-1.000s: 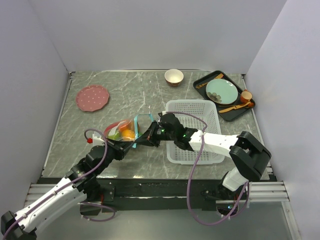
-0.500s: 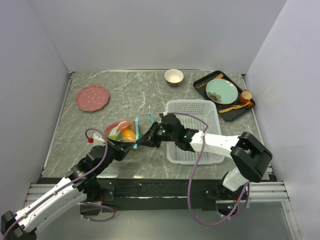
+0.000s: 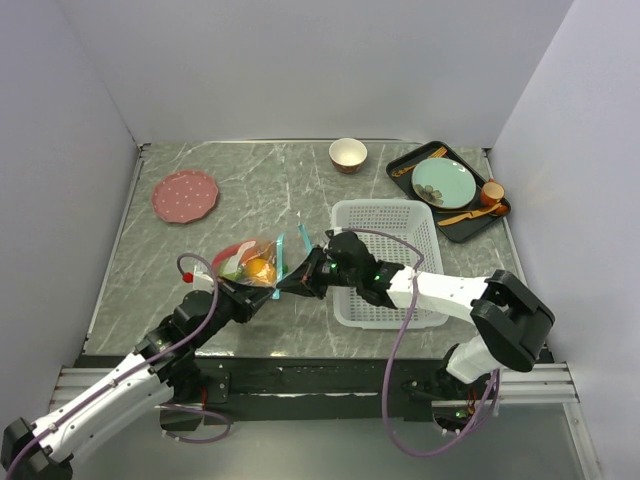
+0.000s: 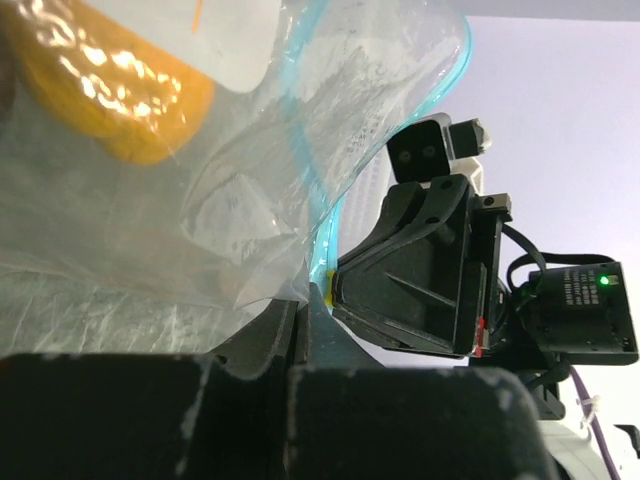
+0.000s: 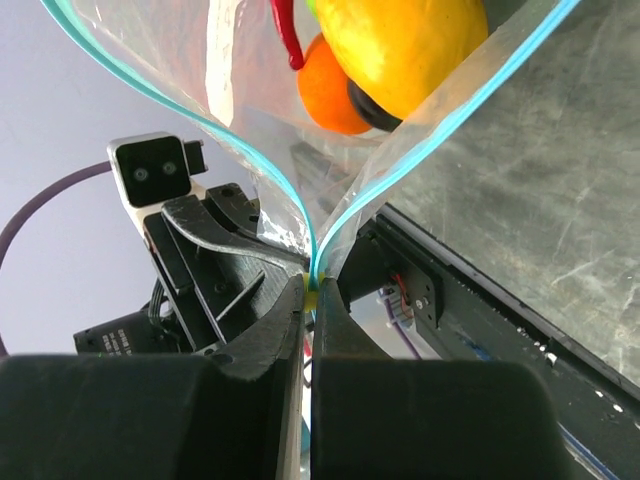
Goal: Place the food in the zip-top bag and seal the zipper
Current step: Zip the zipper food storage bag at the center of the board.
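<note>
The zip-top bag (image 3: 250,262) is lifted just left of the basket, with the food inside. Through its clear plastic I see a yellow fruit (image 5: 410,45), an orange (image 5: 335,92), a dark round fruit (image 5: 375,110) and a red chili (image 5: 285,35). An orange (image 4: 120,90) also shows in the left wrist view. The teal zipper (image 5: 240,150) splits into two strips that meet at my right gripper (image 5: 313,285), which is shut on that end of the zipper. My left gripper (image 4: 305,305) is shut on the bag's edge beside it. The two grippers (image 3: 268,292) (image 3: 288,284) touch tip to tip.
A white mesh basket (image 3: 385,262) stands directly under my right arm. A pink plate (image 3: 185,195) lies at the back left and a small bowl (image 3: 347,153) at the back. A black tray (image 3: 450,215) with a teal plate, wooden spoons and a brown cup sits at the back right.
Both grippers and the bag have shifted slightly right. The teal loop of the bag's mouth is still open.
</note>
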Controlling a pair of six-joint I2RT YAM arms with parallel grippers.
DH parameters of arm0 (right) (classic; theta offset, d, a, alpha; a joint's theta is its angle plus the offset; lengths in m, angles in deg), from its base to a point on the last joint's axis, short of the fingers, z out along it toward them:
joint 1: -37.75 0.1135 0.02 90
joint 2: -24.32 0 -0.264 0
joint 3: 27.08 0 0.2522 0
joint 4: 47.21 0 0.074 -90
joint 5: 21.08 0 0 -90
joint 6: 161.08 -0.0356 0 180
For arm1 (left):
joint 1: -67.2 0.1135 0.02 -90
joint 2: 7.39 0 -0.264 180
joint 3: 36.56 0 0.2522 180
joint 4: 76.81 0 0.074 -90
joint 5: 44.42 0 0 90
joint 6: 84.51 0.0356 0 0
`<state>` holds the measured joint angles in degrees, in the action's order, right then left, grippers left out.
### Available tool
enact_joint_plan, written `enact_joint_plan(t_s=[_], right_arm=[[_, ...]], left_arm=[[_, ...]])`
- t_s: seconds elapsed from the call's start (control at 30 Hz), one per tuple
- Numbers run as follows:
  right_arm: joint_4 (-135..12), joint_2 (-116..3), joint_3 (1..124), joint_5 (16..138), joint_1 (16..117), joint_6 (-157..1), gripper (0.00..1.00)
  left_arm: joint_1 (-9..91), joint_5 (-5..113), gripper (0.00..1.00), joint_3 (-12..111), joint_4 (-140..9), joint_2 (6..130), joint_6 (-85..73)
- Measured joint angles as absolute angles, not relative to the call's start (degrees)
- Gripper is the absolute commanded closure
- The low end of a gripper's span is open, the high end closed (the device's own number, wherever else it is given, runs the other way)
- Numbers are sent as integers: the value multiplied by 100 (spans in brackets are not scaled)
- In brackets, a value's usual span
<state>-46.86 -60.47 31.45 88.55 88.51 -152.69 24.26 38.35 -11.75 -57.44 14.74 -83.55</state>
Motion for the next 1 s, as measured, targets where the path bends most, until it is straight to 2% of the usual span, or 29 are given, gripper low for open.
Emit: enact_joint_plan(t_s=[0.53,1.0], right_arm=[[-5362,-5387,2857,8283,8849,-15325,100],[-5641,-5276,2743,8235,8731,-15376,100]], left_arm=[[2466,4688,99,-1197,-7138,2737,-7789],[2529,5206,99,-1107,-7475,3266,-7198]])
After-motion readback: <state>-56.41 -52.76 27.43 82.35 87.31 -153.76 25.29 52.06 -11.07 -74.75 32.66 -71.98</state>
